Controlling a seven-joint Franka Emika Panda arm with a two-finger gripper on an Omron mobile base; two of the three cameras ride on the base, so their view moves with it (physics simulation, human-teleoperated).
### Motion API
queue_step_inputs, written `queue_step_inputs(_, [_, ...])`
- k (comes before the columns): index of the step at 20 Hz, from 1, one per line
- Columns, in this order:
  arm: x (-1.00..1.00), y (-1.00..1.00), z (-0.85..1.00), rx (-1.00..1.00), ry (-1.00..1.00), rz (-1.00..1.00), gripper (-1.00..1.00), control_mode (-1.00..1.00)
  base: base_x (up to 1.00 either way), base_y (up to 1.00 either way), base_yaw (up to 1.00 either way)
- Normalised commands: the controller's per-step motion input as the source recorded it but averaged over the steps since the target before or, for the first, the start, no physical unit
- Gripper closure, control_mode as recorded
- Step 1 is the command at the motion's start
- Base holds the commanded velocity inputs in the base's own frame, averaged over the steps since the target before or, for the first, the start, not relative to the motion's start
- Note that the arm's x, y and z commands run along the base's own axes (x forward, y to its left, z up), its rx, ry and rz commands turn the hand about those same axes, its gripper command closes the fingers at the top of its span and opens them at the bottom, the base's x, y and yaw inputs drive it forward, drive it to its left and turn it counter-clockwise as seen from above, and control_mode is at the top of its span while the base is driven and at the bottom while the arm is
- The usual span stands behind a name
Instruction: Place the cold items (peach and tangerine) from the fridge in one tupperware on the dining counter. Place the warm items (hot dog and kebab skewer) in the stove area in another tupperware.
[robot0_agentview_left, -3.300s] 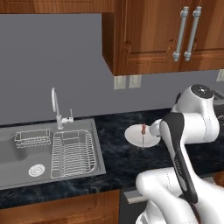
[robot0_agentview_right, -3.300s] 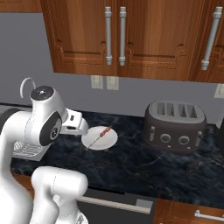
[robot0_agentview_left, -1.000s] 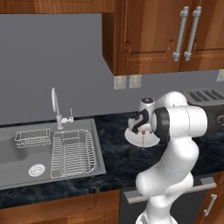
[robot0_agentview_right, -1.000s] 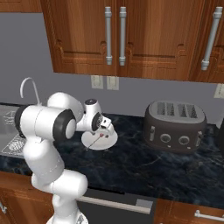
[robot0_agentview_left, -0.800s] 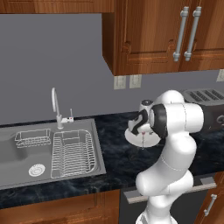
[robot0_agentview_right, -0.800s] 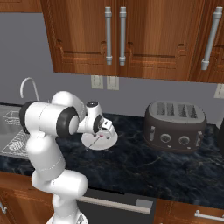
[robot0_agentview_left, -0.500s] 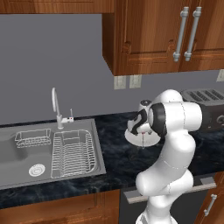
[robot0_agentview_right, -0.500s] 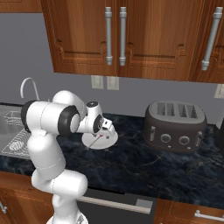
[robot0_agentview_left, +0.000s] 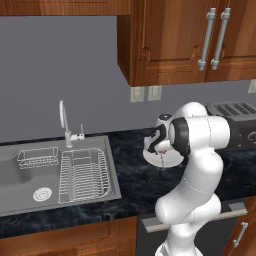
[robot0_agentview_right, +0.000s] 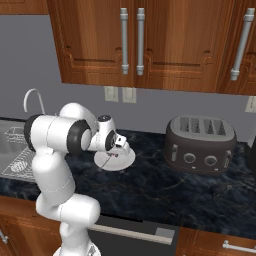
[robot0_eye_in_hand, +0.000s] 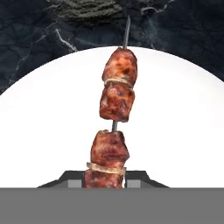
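Landmark: white plate (robot0_eye_in_hand: 183, 131) on the dark marble counter (robot0_agentview_right: 165, 185), left of the toaster (robot0_agentview_right: 201, 143) and right of the sink (robot0_agentview_left: 30, 172).
Task thing: kebab skewer (robot0_eye_in_hand: 113, 127), lying flat across the middle of the plate, its thin metal pin pointing toward the plate's far rim.
Tool state: gripper (robot0_eye_in_hand: 105, 175) drawn in narrow, one finger tip on either side of the meat piece nearest the hand; it appears clamped on the kebab skewer, which is not yet lifted off the plate.
Handling, weight: judged light; a modest squeeze should carry it.
Handling, stiffness: pin stiff, meat pieces soft and likely greasy, so they may slip or turn on the pin under the pads.
Handling, balance: held near the middle, meat on one side and bare pin on the other, it is likely to stay fairly level when raised.
Where to hold: across a meat piece, as here; this hold is already near the skewer's middle.
Arm pose: elbow raised high above the plate, forearm folded down, hand pitched steeply onto the plate.
Arm position: wrist directly over the plate's centre, base standing at the counter edge below the plate.
Risk: a fast swing away from the plate could shake the skewer loose.
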Motion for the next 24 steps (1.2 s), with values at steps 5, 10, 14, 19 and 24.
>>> queue_step_inputs(5, [-0.42, 0.00, 0.20, 0.02, -0.10, 0.00, 1.00, -1.00, 0.00, 0.00, 0.00])
queue_step_inputs(10, [-0.66, -0.02, 0.81, 0.00, -0.13, 0.00, 1.00, -1.00, 0.00, 0.00, 0.00])
queue_step_inputs(14, [-0.53, 0.03, 0.99, 0.00, -0.12, -0.02, 1.00, -1.00, 0.00, 0.00, 0.00])
queue_step_inputs(19, [-0.53, 0.09, 1.00, 0.00, -0.09, -0.05, 1.00, -1.00, 0.00, 0.00, 0.00])
queue_step_inputs(24, [-0.59, 0.07, 0.82, 0.01, -0.01, -0.05, 1.00, -1.00, 0.00, 0.00, 0.00])
